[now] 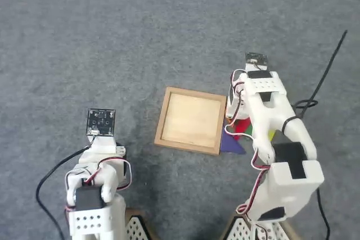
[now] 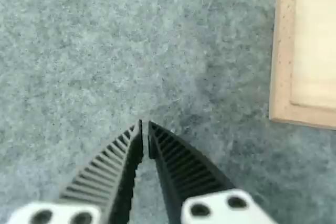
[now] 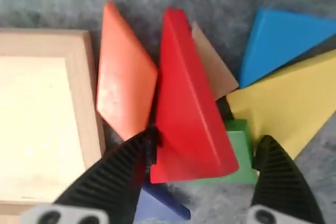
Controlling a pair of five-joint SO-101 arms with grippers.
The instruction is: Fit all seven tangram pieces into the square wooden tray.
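1. Tray (image 1: 162, 119) is bare inside. Nothing is fitted yet, so all seven pieces are left to place.
2. The pieces are heaped just beside the tray: orange (image 3: 123, 82) nearest its rim, then red (image 3: 189, 103), tan (image 3: 212, 66), blue (image 3: 278, 38), yellow (image 3: 283, 103), green (image 3: 239, 156), dark blue (image 3: 160, 203).
3. Right tool (image 3: 207, 137) is open, its jaws straddling the red piece.
4. Left tool (image 2: 144, 124) is closed and empty, over the bench (image 2: 79, 51) on the tray's far side.

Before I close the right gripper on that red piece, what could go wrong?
1. The red piece lies tilted atop the green piece, so it may slip or pivot as the open right gripper closes.
2. One finger sits beside the orange piece, next to the tray; lifting could drag it along.
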